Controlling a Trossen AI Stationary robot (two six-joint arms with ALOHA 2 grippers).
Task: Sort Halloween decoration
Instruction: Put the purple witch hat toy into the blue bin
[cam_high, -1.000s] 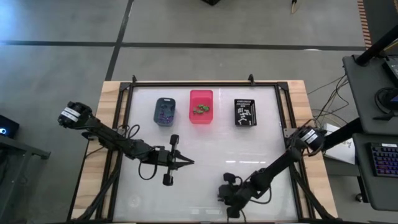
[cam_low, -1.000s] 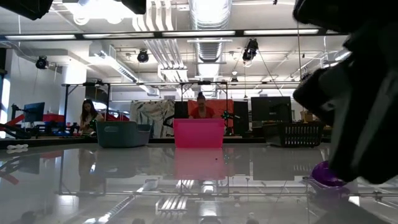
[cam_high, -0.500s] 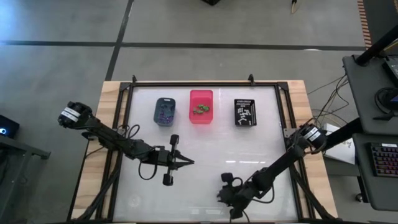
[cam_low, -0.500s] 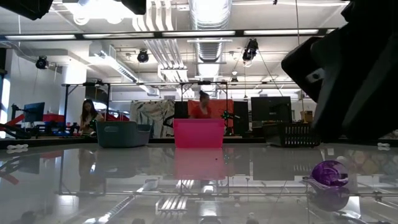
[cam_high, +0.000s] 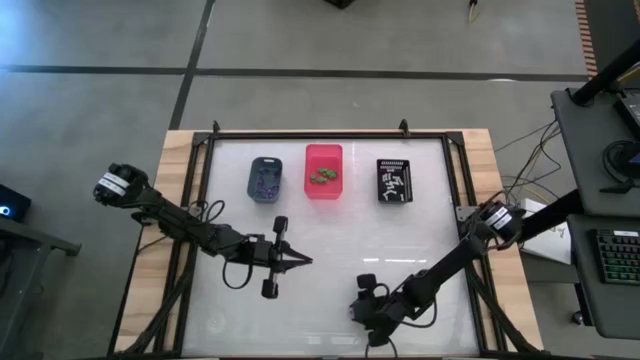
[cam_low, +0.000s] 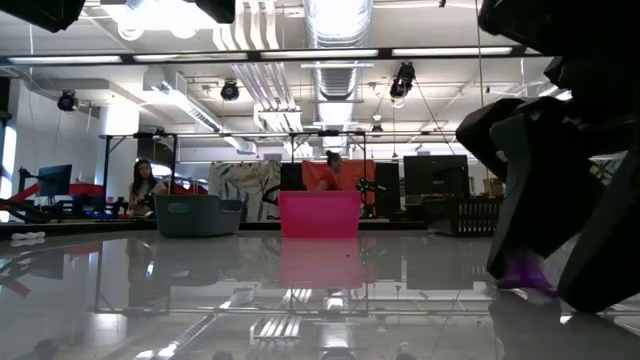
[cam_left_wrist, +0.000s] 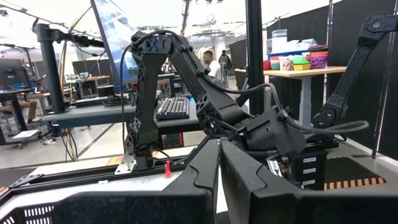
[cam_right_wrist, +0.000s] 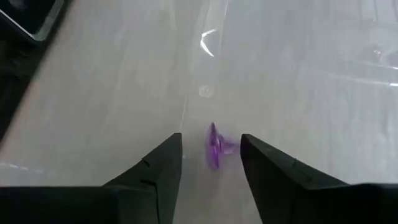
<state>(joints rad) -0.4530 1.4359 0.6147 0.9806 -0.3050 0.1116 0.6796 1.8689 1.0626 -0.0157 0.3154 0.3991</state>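
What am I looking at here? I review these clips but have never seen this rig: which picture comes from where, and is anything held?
Two dark robot arms work at a table. One picture looks straight down, one looks level across the tabletop, and one camera sits on each wrist.

At the far side stand a blue-grey bin, a pink bin and a black bin, holding sorted trinkets.

The right tool is low near the table's front edge, fingers open, with a purple trinket lying on the surface between them. Nothing is gripped yet. The left tool waits shut over the middle of the table.
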